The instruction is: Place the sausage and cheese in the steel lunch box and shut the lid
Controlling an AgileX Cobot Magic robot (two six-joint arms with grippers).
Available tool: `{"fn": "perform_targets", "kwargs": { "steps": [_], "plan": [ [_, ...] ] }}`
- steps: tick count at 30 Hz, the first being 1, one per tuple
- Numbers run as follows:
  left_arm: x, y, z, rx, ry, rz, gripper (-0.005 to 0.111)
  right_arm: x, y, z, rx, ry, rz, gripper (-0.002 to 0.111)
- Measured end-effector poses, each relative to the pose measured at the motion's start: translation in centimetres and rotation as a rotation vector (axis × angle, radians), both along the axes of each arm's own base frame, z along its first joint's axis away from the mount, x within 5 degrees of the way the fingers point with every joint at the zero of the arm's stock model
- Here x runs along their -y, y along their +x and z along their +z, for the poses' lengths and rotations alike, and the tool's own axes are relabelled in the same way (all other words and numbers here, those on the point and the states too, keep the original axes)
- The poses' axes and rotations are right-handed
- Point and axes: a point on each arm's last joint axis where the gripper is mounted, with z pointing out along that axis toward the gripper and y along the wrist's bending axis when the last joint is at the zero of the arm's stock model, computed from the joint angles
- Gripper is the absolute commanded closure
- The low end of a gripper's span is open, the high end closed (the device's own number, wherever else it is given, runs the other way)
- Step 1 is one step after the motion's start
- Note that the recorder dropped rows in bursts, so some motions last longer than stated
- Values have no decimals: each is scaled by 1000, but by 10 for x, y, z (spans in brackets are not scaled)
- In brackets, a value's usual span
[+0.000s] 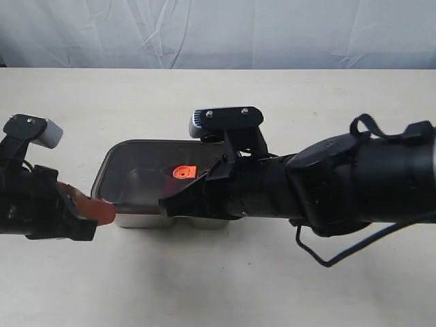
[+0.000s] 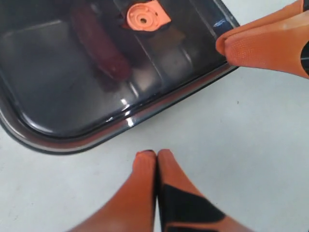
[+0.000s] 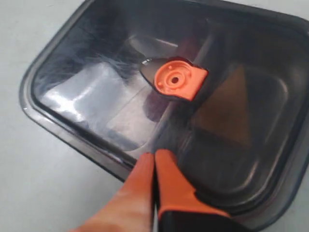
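Closing looks to be the step in hand, since both foods are already inside. The flat, dark smoky translucent lid (image 1: 146, 170) with its small orange valve (image 1: 184, 172) lies over the shiny rectangular steel lunch box (image 1: 136, 219), left of centre in the exterior view. Through the lid, the glossy red toy sausage (image 2: 99, 48) shows as a dark red shape in one compartment. The yellow-orange toy cheese wedge (image 3: 231, 111) shows as a dim triangle in the other, across the divider.

The right gripper (image 1: 165, 203) reaches in from the right of the frame with its orange fingers pressed together and nothing between them. Its tips sit at the lid's near rim, seemingly touching it. The left gripper (image 1: 102, 211), at the lower left of the frame, is likewise closed and empty, with its tips just beside the box's left front corner.

I cannot tell whether the lid is seated all round. The next move probably calls for a firm downward press along the rim — corner by corner, with the box steadied so it does not slide — and then a clean withdrawal of both arms.

The box stands on a pale cream, matt tabletop (image 1: 218, 286). A crumpled whitish cloth backdrop (image 1: 204, 34) hangs across the top of the frame; nothing more of the room shows.
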Motion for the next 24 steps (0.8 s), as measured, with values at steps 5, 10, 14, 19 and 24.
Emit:
{"fn": "perform_targets", "kwargs": {
  "steps": [5, 10, 14, 19, 24],
  "plan": [
    [-1, 8, -14, -46, 32, 26, 107, -3, 3, -13, -14, -39, -8, 109],
    [-2, 12, -20, -61, 47, 53, 107, -3, 4, -13, -7, -46, -17, 109],
    [-1, 13, -24, -81, 53, 53, 107, -3, 5, -17, -10, -56, -17, 109],
    [-1, 15, -31, -111, 62, 53, 107, -6, 7, -19, -10, -62, -20, 109],
    [-1, 16, -35, -128, 64, 59, 107, -7, 7, -20, -11, -64, -23, 109]
  ]
}}
